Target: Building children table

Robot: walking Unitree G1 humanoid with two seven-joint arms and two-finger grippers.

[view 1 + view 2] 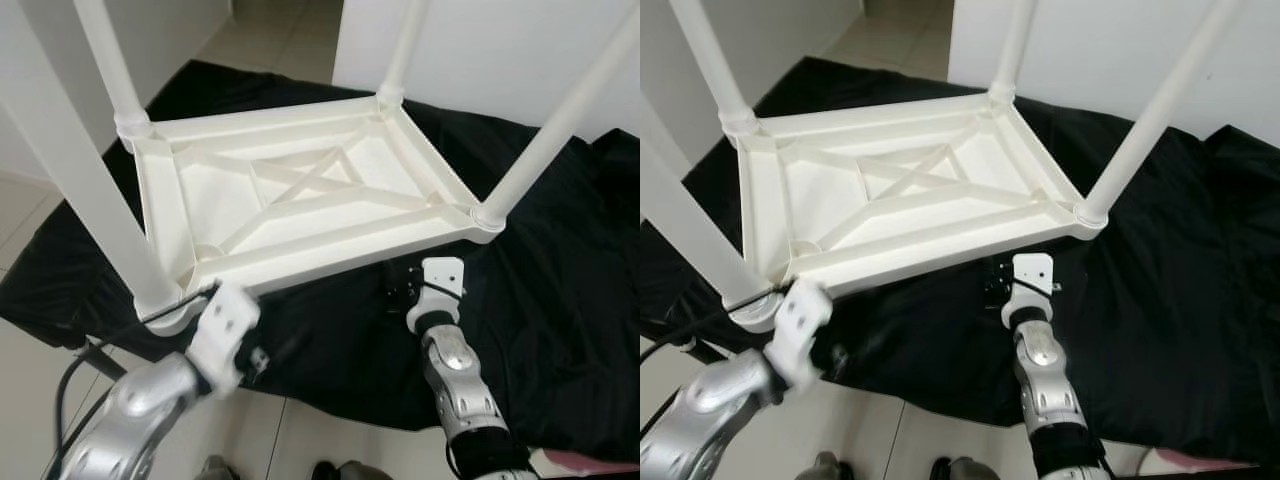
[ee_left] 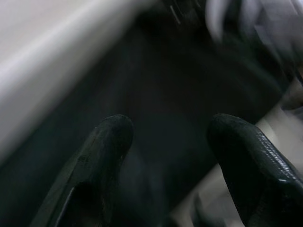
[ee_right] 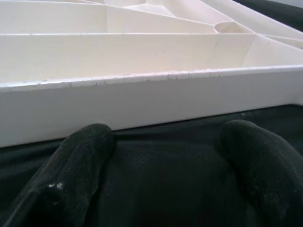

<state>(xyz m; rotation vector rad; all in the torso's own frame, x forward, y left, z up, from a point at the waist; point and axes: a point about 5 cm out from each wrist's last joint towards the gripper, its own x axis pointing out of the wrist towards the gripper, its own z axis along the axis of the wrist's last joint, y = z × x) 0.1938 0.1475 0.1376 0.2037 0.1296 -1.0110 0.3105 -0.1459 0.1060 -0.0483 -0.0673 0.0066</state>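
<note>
Four legs already stand up from your upside-down table [image 1: 300,200], which lies on a black cloth [image 1: 560,300] over a worktop. Your left gripper [image 2: 165,142] and right gripper [image 3: 165,151] both hang spread and empty just beside its near rim, over the cloth. Judging from this, any careless push on the rim could slide the table or snag cloth between your fingers.
</note>
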